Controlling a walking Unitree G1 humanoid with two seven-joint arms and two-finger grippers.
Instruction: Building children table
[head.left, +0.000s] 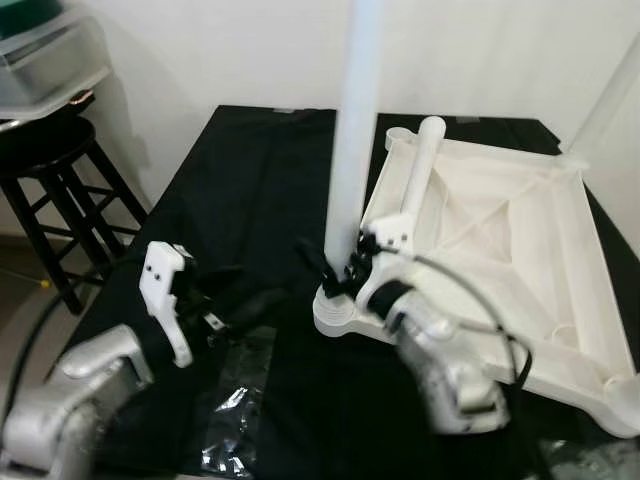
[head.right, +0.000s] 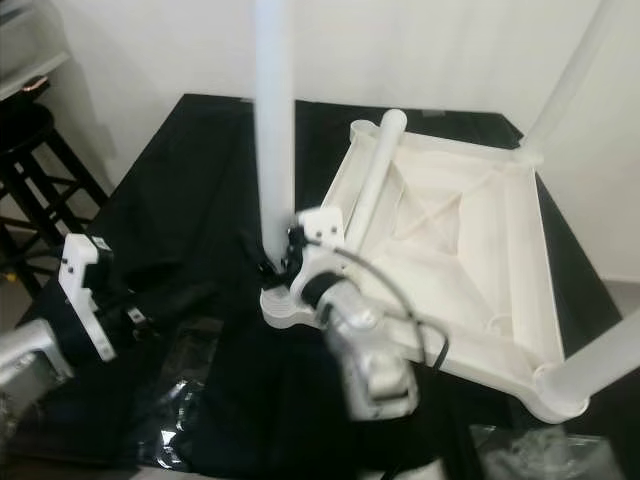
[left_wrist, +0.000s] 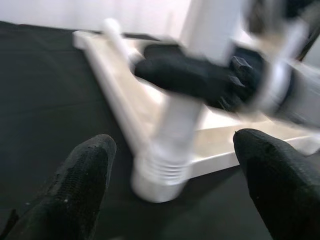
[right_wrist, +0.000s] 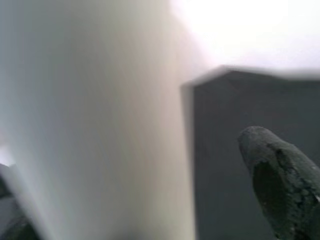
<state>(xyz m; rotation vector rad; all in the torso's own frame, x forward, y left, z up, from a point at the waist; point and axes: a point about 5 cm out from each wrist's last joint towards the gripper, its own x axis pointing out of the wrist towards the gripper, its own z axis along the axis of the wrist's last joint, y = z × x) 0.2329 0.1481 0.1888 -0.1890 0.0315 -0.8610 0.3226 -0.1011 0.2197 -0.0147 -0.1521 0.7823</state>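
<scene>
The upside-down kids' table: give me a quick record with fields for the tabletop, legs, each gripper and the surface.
tabletop: white tabletop lying upside down
surface: black cloth
upright leg: white leg standing in the near corner socket
loose leg: leg lying on the tabletop
right gripper: right gripper at the upright leg's base
left gripper: left gripper open, facing that leg

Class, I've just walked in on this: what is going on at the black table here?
A humanoid robot is assembling a white plastic children's tabletop that lies upside down on a black cloth-covered table. Its right gripper has its jaws around the base of an upright white tubular leg standing in the near corner socket. The left gripper hovers open beside it, over the cloth. Another white leg lies loose on the tabletop.
</scene>
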